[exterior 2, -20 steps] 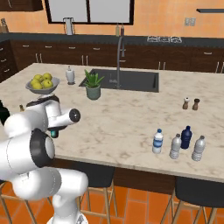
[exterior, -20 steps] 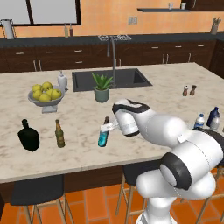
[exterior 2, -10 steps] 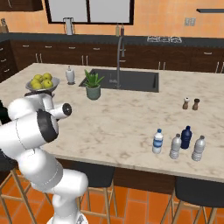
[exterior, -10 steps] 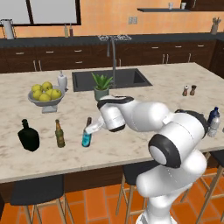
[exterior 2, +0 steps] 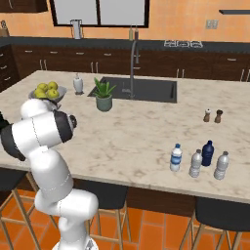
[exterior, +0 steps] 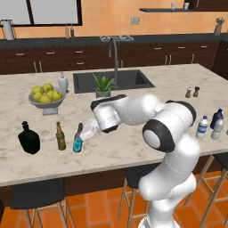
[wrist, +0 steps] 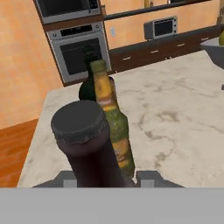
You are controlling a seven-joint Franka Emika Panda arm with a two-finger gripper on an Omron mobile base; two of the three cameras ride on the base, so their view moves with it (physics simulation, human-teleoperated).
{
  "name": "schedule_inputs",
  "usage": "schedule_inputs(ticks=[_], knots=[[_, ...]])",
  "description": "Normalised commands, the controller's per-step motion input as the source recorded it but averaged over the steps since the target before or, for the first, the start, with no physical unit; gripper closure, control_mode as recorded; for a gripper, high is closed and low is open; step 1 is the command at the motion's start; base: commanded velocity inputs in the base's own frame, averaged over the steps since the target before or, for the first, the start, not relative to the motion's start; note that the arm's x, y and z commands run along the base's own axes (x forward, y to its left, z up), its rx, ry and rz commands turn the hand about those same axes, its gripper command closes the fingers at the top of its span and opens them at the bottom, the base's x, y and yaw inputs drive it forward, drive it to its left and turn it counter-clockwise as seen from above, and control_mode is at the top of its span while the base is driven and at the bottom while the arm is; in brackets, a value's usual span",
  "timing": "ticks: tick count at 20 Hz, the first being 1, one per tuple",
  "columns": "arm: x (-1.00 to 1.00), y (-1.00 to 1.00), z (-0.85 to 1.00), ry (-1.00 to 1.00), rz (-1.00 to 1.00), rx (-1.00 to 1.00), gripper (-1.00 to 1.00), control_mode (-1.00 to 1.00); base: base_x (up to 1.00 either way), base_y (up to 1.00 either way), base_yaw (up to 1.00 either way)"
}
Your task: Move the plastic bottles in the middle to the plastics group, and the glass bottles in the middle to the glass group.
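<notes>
My gripper (exterior: 85, 132) is shut on the neck of the glass bottle (exterior: 78, 140), slim and dark brown with a cyan label, which leans slightly just right of the amber bottle (exterior: 60, 136). The black flask (exterior: 29, 138) stands further left. In the hand view the brown bottle's cap (wrist: 79, 121) rises between my fingers, with the amber bottle (wrist: 112, 124) and the flask (wrist: 89, 91) right behind it. Far right, a blue-labelled plastic bottle (exterior 2: 176, 157) and greyish clear bottles (exterior 2: 196, 163) stand around the dark blue bottle (exterior 2: 208, 153).
A bowl of lemons (exterior: 46, 95) and a white soap dispenser (exterior: 63, 82) stand behind the glass group. A potted plant (exterior: 103, 84) sits before the sink (exterior: 129, 79). Salt and pepper shakers (exterior: 192, 92) stand at right. Stools (exterior: 40, 196) are tucked under the counter's front edge.
The arm has swung left across the counter, carrying the cyan-labelled bottle from the middle to a spot beside the amber bottle. The other bottles have not moved.
</notes>
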Motion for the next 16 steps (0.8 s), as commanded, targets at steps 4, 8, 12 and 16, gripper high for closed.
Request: schedule_inputs(ticks=[4,8,12,16], knots=[[0.12,0.37,-0.08,-0.04,0.15,0.00,1.00,-1.00,0.00,0.00,0.00],[0.02,0.43,-0.18,-0.06,0.13,0.00,1.00,-1.00,0.00,0.00,0.00],[0.00,0.31,-0.32,-0.09,0.08,0.00,1.00,-1.00,0.00,0.00,0.00],[-0.02,0.13,-0.35,-0.08,0.02,0.00,1.00,-1.00,0.00,0.00,0.00]])
